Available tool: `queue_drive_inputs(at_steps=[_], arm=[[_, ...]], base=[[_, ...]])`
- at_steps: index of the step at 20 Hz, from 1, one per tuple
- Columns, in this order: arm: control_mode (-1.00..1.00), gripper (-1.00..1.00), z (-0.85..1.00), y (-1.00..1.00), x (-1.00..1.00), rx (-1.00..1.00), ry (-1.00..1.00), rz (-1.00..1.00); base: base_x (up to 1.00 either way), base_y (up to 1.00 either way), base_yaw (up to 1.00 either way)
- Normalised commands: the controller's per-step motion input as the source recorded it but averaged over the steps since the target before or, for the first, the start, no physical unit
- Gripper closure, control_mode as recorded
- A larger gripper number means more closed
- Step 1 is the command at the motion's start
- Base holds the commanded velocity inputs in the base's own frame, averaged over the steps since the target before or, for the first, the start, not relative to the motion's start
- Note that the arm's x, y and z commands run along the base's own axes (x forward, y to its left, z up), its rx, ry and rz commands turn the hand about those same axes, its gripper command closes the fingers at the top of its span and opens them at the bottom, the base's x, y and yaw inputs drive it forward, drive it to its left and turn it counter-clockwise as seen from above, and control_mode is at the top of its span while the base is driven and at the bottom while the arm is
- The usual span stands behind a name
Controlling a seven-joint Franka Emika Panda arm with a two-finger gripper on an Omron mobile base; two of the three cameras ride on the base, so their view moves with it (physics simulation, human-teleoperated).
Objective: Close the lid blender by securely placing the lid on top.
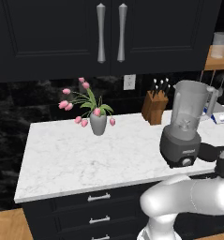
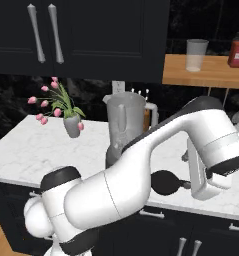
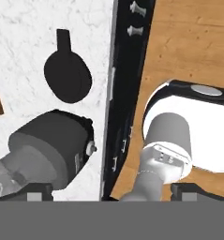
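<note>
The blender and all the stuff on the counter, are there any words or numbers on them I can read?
None can be read.
blender: a small pale mark on the dark base above the knob, too blurred to read.
red container on the wooden shelf: its label is too small to read.
blue and white thing at the counter's right edge: no words can be made out.
lid, knife block, flower vase: no text.

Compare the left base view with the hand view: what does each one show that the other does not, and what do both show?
Left base view alone: the vase of pink tulips, the knife block, the wall outlet and the upper cabinet doors. Hand view alone: the lid seen whole, lying flat on the counter apart from the blender. Both: the blender with its jar uncovered, the white marble counter and the drawer handles.
</note>
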Motion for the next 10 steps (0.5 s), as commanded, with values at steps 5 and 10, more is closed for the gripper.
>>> queue_drive_inputs(at_steps=[5, 10], arm=[[-1.00, -1.00, -0.25, -0.10, 0.10, 0.16, 0.13, -0.13], [-1.00, -1.00, -0.46, 0.03, 0.32, 0.02, 0.07, -0.06]], base=[[0.00, 0.00, 0.00], [0.00, 0.00, 0.00]])
